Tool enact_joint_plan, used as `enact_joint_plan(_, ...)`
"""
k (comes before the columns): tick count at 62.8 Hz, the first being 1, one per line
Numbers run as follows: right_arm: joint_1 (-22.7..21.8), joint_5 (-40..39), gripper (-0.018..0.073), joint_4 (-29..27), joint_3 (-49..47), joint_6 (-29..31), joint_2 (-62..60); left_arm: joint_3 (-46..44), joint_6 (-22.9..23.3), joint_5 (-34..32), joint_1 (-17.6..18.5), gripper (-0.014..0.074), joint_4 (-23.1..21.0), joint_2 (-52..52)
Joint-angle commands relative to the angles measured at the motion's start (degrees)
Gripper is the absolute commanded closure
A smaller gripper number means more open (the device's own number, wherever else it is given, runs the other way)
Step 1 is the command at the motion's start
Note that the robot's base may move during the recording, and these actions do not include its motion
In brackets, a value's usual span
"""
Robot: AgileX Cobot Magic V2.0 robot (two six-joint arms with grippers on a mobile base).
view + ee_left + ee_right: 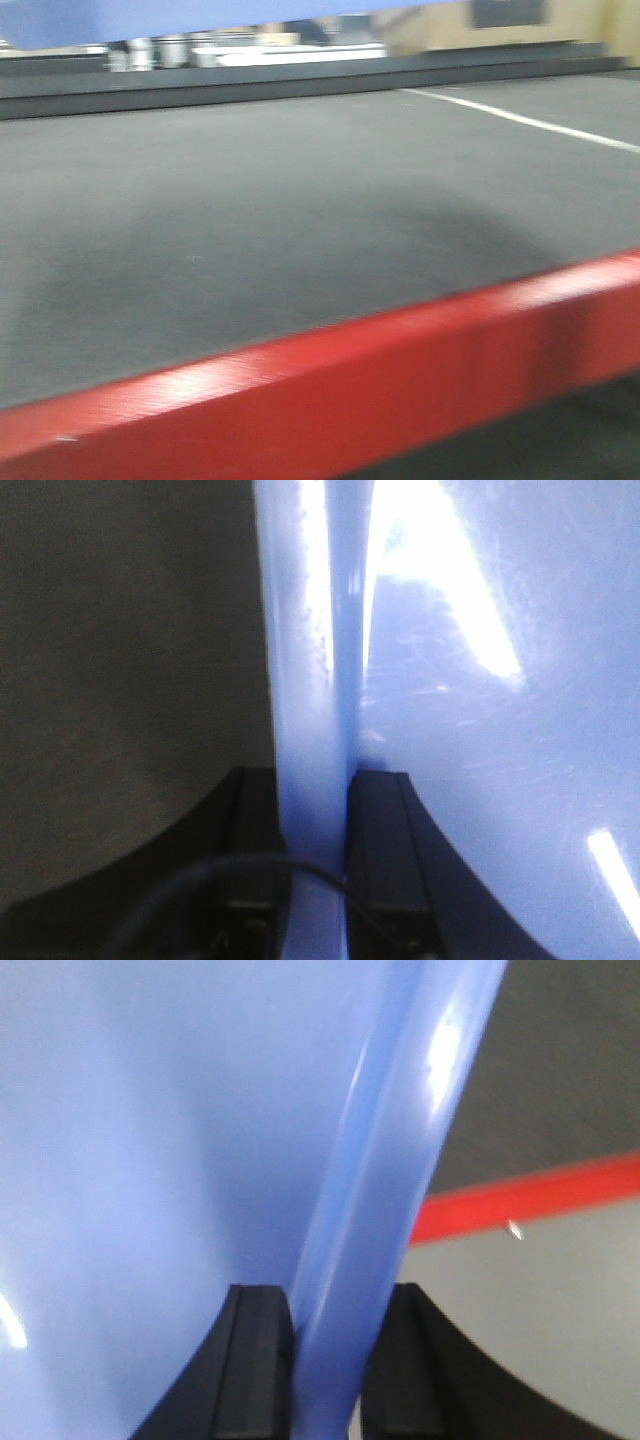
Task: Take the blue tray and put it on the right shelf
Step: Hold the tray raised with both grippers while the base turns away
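The blue tray (150, 18) shows as a light blue strip along the top left edge of the front view, held up above the table. In the left wrist view my left gripper (314, 790) is shut on the blue tray's (480, 740) left rim, a black finger on each side. The right wrist view has my right gripper (340, 1305) shut on the tray's (150, 1160) right rim. The right shelf is out of view.
A dark grey table top (300, 200) with a red front edge (330, 385) fills the front view, blurred. A white line (520, 120) crosses its far right. The red edge (530, 1200) and pale floor (540, 1300) lie below the right gripper.
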State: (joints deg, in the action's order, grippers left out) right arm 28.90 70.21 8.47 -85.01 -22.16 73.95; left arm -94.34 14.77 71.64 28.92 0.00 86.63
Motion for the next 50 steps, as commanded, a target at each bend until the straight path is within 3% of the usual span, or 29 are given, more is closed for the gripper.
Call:
enact_joint_plan(1, 0.5, -5.9, 0.0502, -0.6, -1.6, 1.6, -2.0, -1.2, -1.9, 5.1, 1.0, 0.0645, -0.7, -2.0)
enact_joint_plan(50, 0.5, -5.8, 0.0502, -0.6, -1.6, 1.6, -2.0, -1.2, -1.9, 5.1, 1.0, 0.0645, -0.7, -2.0)
